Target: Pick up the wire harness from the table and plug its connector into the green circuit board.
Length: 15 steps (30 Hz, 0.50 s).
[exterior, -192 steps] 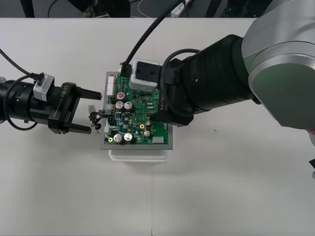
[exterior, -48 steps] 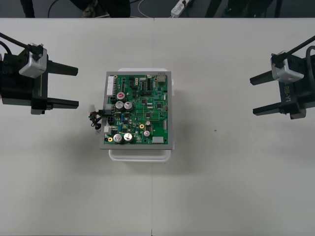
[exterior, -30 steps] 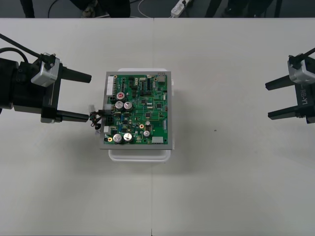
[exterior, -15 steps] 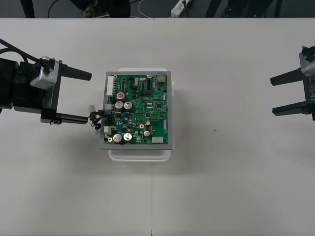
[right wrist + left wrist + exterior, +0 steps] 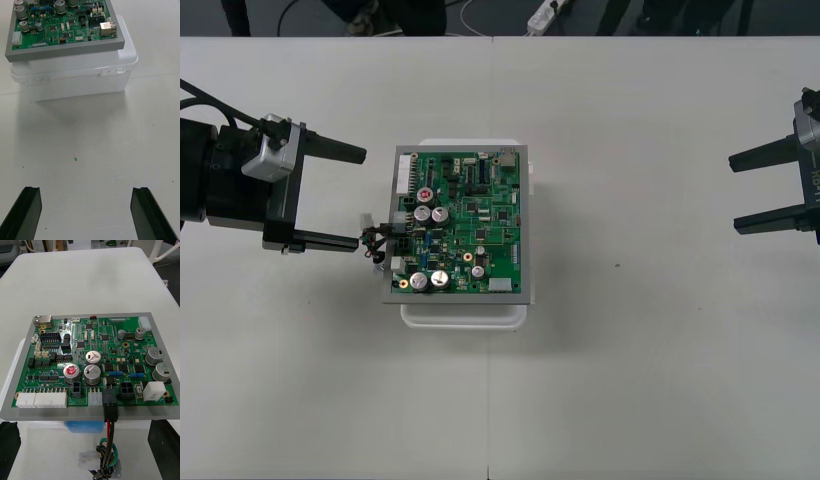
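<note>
The green circuit board (image 5: pixel 465 225) lies on its white base (image 5: pixel 465 315) at the table's middle. The harness's black plug (image 5: pixel 110 399) sits in a header at the board's left edge. From it red and black wires (image 5: pixel 109 427) hang down to a green-wired bundle (image 5: pixel 107 465) beside the base; the same harness (image 5: pixel 375 246) shows in the front view. My left gripper (image 5: pixel 362 198) stands open just left of the board, its lower finger (image 5: pixel 330 241) close to the wires without holding them. My right gripper (image 5: pixel 732 195) is open at the table's right edge, far from the board (image 5: pixel 63 26).
The white base (image 5: pixel 71 78) raises the board above the table. A tiny green speck (image 5: pixel 75 159) lies on the table between the right gripper (image 5: pixel 86 189) and the base. The left fingers (image 5: pixel 163 450) flank the hanging wires.
The right arm, over the board 6.4 s ago, has drawn back to the right edge and is now nearly still. The left gripper came in toward the board and now holds still.
</note>
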Each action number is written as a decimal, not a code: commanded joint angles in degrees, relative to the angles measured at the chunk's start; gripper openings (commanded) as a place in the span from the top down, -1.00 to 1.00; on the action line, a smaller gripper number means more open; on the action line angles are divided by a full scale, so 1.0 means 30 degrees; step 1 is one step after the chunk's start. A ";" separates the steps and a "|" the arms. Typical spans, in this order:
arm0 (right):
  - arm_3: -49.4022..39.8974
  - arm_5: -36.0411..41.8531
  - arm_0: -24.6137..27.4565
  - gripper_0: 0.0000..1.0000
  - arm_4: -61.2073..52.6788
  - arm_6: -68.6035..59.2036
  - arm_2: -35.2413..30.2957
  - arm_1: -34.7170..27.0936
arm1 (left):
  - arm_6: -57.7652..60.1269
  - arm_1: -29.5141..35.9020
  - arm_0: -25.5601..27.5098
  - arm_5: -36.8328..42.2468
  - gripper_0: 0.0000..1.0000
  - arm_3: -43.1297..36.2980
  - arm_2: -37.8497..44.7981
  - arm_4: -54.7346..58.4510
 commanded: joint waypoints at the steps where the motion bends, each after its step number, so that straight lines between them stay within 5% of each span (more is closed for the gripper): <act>1: -0.0880 0.0018 0.0121 -0.39 -0.0035 -0.1126 -0.0692 0.0055 | -0.0733 0.0711 -0.0071 -0.0613 -1.00 -0.0141 -0.0165 0.0304; 15: -0.1407 0.0018 0.0121 -0.38 0.0405 -0.1799 -0.0487 0.0084 | -0.0733 0.0711 -0.0071 -0.0613 -1.00 -0.0141 -0.0165 0.0304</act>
